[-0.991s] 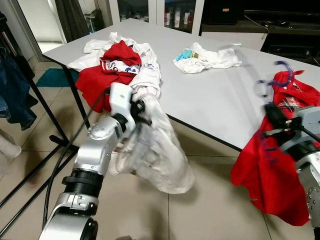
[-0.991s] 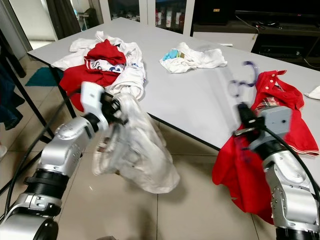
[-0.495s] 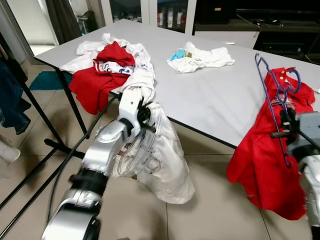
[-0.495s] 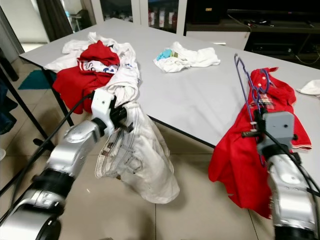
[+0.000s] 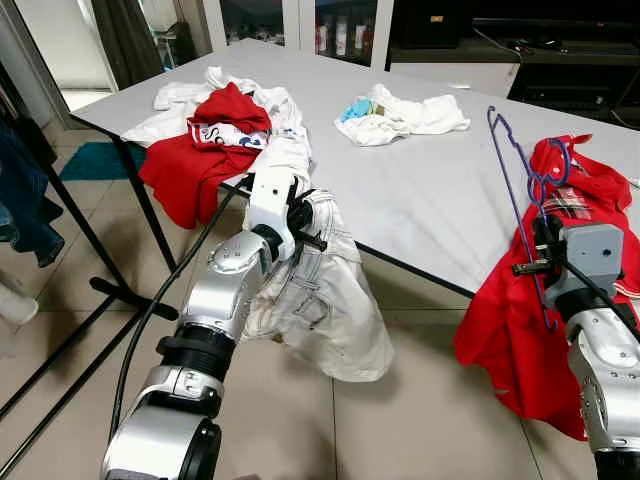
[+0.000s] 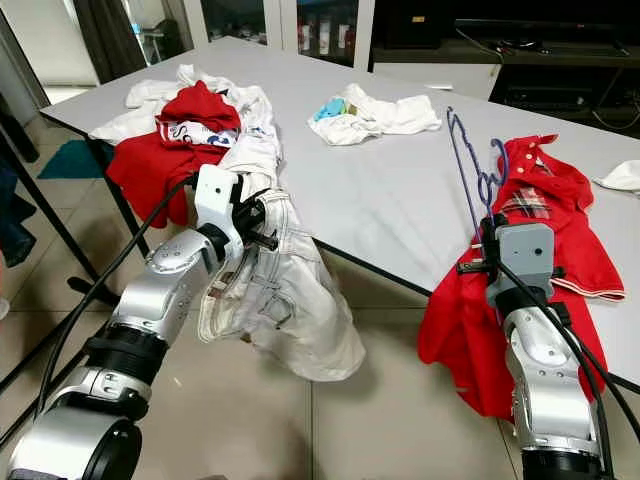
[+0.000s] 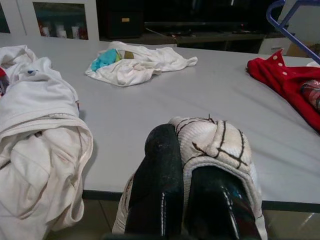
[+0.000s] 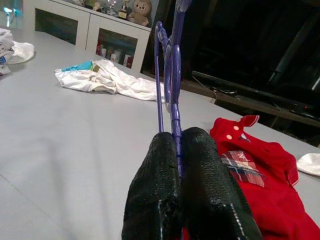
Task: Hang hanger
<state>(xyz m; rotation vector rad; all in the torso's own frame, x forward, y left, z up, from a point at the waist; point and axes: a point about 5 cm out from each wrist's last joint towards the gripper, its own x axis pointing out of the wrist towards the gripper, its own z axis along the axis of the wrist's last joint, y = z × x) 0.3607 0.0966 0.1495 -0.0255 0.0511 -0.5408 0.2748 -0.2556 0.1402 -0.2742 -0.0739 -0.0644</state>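
A purple hanger (image 5: pixel 513 195) stands upright over the table's near right edge, with my right gripper (image 5: pixel 540 264) shut on its lower part. In the right wrist view the hanger (image 8: pixel 170 75) rises from between the closed fingertips. A red polo shirt (image 5: pixel 520 340) drapes from the grey table (image 5: pixel 430 200) down beside that arm. My left gripper (image 5: pixel 305 228) is shut on a white garment (image 5: pixel 320 310) that hangs off the table's front edge toward the floor. In the left wrist view a fold of this garment (image 7: pixel 215 140) is pinched between the fingers.
A pile of red and white clothes (image 5: pixel 230 120) lies at the table's far left corner. A white cloth with a blue piece (image 5: pixel 400 115) lies at the back. Dark clothes on a black rack (image 5: pixel 25 180) stand left of the table. Tiled floor lies below.
The camera has shifted. My left gripper has brought the white garment closer to the table edge. The hanger in my right gripper stands steadier and more upright than a second ago.
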